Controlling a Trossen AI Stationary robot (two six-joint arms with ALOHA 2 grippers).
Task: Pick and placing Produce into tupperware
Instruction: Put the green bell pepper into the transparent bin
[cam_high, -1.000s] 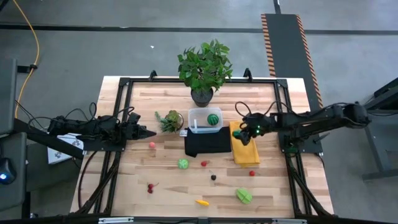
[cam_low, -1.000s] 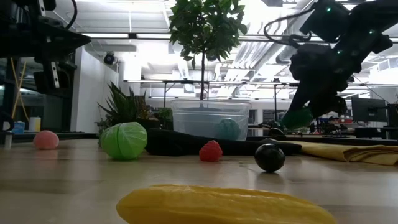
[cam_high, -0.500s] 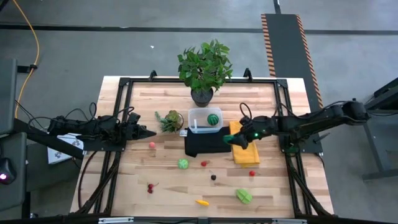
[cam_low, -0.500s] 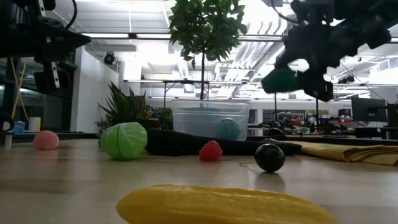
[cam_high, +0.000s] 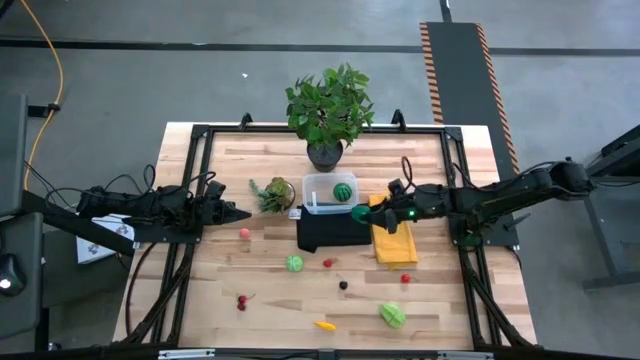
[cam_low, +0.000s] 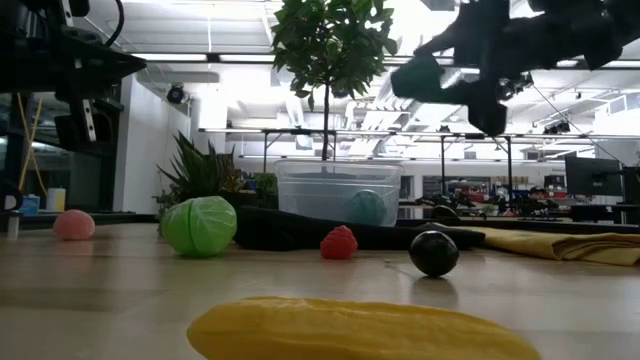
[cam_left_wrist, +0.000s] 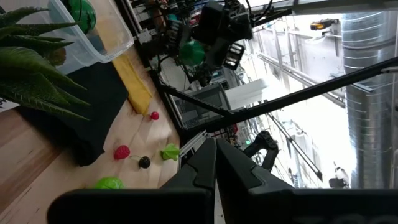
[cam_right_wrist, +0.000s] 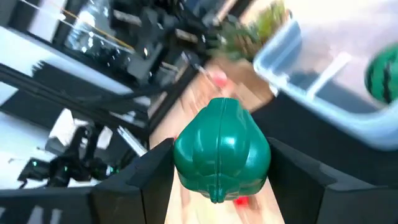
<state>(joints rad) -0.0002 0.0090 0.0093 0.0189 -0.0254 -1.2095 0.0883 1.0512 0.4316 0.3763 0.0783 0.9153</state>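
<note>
- Two arms reach in from opposite sides of the tabletop; the right gripper (cam_high: 364, 212) is raised above the black cloth (cam_high: 333, 231), just beside the tupperware (cam_high: 329, 193), with its fingers clamped on a dark green pepper (cam_right_wrist: 222, 149).
- Left gripper (cam_high: 240, 213) waits near the left edge, beside the small potted plant (cam_high: 274, 192); its fingers are pressed together with nothing between them.
- One striped green ball (cam_high: 343, 191) already lies inside the tupperware, which sits toward the far edge in front of the big plant (cam_high: 328, 106).
- Yellow cloth (cam_high: 394, 244) lies against the black cloth on its right-edge side.
- Loose produce is scattered over the near half: a green cabbage (cam_high: 294, 263), a pink piece (cam_high: 244, 233), red berries (cam_high: 328, 263), a dark ball (cam_high: 343, 285), cherries (cam_high: 242, 300), a yellow piece (cam_high: 325, 324) by the near edge, a leafy piece (cam_high: 392, 315).
- Bare wood lies open between the two grippers on the near side of the black cloth.
</note>
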